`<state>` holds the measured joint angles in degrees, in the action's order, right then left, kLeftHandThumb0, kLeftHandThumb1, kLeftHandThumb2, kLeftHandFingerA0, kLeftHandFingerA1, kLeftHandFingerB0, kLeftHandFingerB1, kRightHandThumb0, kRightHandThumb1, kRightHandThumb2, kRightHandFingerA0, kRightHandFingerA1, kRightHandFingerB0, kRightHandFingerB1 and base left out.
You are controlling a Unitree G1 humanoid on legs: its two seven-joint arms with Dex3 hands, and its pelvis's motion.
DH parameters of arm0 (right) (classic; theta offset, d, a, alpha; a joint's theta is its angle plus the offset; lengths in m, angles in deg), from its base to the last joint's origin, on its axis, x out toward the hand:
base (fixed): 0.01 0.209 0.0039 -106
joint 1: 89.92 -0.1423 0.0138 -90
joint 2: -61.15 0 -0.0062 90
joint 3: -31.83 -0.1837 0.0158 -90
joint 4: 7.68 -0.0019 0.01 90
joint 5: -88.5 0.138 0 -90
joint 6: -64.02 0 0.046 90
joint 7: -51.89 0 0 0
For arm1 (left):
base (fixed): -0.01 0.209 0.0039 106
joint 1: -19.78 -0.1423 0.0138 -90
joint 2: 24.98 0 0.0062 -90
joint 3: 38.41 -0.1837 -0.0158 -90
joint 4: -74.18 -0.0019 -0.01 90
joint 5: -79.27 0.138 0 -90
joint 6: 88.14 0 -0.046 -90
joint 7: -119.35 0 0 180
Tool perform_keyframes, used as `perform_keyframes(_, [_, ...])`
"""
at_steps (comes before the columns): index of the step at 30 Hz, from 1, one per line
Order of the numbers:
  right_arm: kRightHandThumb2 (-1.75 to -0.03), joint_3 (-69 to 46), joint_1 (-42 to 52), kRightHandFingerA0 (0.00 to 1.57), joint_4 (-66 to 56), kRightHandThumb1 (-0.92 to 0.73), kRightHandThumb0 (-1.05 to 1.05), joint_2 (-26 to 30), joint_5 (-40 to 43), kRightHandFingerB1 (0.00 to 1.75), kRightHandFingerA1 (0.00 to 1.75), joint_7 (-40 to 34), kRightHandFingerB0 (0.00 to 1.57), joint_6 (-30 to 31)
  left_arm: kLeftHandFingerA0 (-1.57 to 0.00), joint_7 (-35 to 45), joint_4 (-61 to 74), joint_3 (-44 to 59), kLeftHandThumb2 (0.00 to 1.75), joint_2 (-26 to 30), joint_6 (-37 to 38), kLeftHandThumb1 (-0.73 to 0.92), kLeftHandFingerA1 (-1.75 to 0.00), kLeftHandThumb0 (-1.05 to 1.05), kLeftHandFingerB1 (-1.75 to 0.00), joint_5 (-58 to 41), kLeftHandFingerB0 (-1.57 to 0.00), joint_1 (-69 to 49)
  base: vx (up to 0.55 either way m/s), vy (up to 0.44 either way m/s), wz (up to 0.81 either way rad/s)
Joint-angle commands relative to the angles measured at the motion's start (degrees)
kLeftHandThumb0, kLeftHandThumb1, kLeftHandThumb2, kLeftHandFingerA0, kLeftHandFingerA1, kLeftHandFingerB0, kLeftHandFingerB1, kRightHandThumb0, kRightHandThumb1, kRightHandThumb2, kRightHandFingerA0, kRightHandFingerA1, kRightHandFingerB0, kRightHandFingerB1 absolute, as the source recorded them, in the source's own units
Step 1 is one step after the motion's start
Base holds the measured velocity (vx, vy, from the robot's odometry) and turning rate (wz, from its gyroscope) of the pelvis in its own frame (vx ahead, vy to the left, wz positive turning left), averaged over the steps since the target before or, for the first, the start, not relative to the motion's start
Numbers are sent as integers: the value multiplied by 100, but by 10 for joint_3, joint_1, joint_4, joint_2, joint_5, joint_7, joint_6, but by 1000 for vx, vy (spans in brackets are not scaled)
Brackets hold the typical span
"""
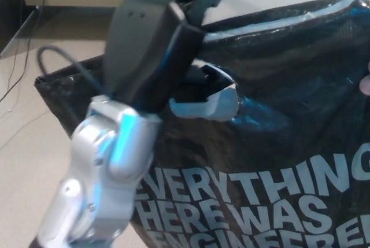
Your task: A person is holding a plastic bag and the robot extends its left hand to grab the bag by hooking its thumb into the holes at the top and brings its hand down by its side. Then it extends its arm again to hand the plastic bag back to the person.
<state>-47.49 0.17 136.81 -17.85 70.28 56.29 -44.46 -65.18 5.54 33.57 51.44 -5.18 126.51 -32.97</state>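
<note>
Where its handle hole gapes, the glossy black bag (277,115) crinkles.

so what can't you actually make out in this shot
- Left hand, head view: its fingertips run off the top edge, and its own body covers the thumb at the handle hole, so the hook cannot be confirmed.
- Plastic bag: the print is cut by the bottom and right edges.
- The person: only a sliver at the right edge.
- Right hand: not in view.
</note>
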Motion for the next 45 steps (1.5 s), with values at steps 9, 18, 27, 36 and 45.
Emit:
perform_keyframes(9, [-60,-6,4,69,-15,-72,-35,6,3,41,48,1,54,8,-84,-100,-152,-27,61,-43,-3,65,-136,-31,-35,84,-43,138,0,0,0])
perform_keyframes(18, [-61,-5,-1,72,-22,-71,-34,13,1,41,51,9,55,10,-96,-223,-258,7,68,-21,71,67,-171,-10,-98,54,-76,192,0,0,0])
perform_keyframes(27, [-61,-6,2,71,-22,-71,-33,11,2,41,49,7,55,14,-92,-301,-297,45,67,8,124,80,-173,-17,-122,37,-60,235,0,0,0])
perform_keyframes(36, [-83,-4,2,65,-23,-60,-40,12,1,53,60,12,50,17,-86,-311,-282,97,66,50,158,81,-168,-16,-106,11,-72,258,0,0,0])
perform_keyframes(45, [-82,-4,4,65,-20,-61,-40,10,1,52,60,10,49,14,-97,-329,-279,121,70,79,153,80,-168,-18,-103,13,-73,261,0,0,0])
